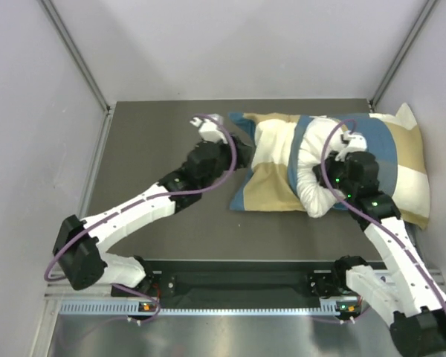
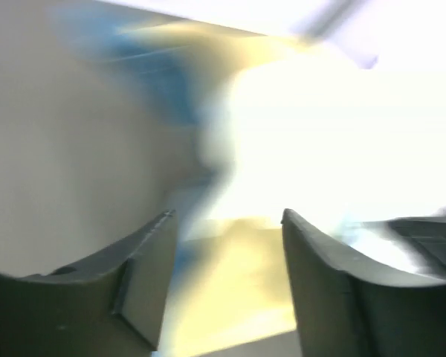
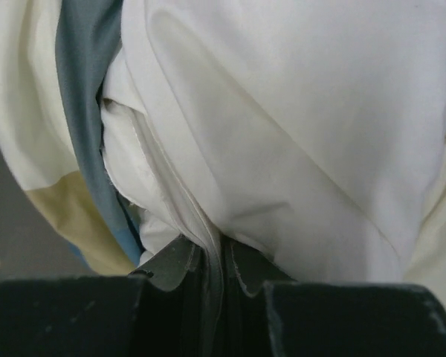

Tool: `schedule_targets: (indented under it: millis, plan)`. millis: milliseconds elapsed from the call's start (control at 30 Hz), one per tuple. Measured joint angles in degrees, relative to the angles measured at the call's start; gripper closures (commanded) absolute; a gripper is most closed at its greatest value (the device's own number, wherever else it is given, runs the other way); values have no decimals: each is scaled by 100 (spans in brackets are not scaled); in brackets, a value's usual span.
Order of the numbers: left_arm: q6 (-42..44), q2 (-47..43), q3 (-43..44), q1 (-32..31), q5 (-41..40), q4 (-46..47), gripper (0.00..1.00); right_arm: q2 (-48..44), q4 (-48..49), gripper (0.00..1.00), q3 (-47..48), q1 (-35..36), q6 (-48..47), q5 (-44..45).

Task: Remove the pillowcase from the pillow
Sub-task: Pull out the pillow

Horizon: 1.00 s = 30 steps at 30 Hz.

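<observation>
Left gripper (image 2: 227, 253): jaws apart, empty, by the pillowcase (image 1: 264, 190)'s left end.
Right gripper (image 3: 212, 256): clamped on a fold of the white pillow (image 1: 310, 175), far right.
Risk: unheld pillowcase drags along; thin pinch slips.

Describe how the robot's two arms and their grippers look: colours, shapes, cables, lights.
Both the left arm and right arm have white links joined by bulky black joints. A purple cable loops along each. Small green lights glow on the right arm. The left gripper and right gripper have dark grey, flat, tapering fingers.
</observation>
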Motion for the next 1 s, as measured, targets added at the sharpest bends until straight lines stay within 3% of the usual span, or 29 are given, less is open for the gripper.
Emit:
schedule_targets:
  millis: [100,267,400,667,1000]
  plan:
    - [120,540,780,-881,-623,-74,29,354,-4,100,0,778,125,459]
    - [-68,1574,1637,-1379,-1727,-796,29,656,155,100,7,1298,358,1001]
    - [-337,2114,1840,-1631,-2253,-1364,29,857,321,100,9,1528,450,1285]
    - [-824,2531,1886,-1832,-2531,-1731,28,1115,654,100,9,1670,490,1333]
    - [-938,3222,2544,-1821,-2787,-1779,27,1276,876,100,9,1770,396,1340]
